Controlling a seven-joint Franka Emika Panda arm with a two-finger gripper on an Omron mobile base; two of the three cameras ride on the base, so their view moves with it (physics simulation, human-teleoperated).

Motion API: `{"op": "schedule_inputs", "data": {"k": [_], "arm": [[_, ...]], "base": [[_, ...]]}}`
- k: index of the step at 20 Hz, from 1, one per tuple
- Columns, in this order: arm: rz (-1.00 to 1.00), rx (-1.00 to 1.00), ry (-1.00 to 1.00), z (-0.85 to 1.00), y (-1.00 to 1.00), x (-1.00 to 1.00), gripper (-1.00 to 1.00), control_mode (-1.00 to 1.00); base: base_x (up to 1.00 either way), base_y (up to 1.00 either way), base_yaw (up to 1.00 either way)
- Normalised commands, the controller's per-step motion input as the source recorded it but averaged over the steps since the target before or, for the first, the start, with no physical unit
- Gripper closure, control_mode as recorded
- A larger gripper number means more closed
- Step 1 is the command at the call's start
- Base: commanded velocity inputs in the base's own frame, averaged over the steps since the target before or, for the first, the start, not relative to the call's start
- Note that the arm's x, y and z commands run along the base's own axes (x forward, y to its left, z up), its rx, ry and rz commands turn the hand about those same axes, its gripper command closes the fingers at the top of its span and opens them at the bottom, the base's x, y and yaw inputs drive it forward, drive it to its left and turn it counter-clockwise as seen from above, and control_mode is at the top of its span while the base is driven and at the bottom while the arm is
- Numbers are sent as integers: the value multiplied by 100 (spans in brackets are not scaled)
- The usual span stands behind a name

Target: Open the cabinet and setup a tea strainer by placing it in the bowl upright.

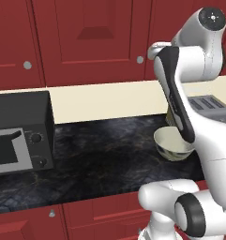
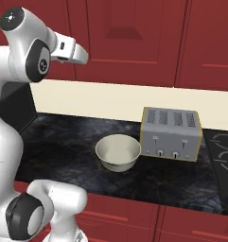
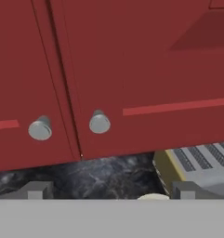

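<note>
Your gripper (image 3: 108,188) is wide open, holding nothing, facing the shut cabinet (image 3: 132,69). Its two knobs sit dead ahead, just above the fingertips; the right knob (image 3: 99,123) is nearer centre. Bowl (image 2: 118,152) waits below by the toaster (image 2: 171,133). Strainer presumably inside.

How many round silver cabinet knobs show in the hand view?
2: the left round silver knob and the right one, either side of the seam between the dark red doors. Others may lie out of frame.

Flat, even rendered light, soft shadows, no glare; hand view slightly blurred.
</note>
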Motion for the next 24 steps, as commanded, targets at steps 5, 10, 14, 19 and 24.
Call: {"op": "schedule_inputs", "data": {"k": [5,10,14,19,24], "arm": [[3,2,0,-1,-1,28,-100,-100],[6,0,-1,0,0,29,-100,-100],[5,0,-1,0,-1,32,-100,-100],[0,0,0,0,-4,44,-100,-100],[0,0,0,-9,-2,39,-100,-100]], "base": [[0,0,0],[0,0,0],[0,0,0],[0,0,0],[0,0,0]]}}
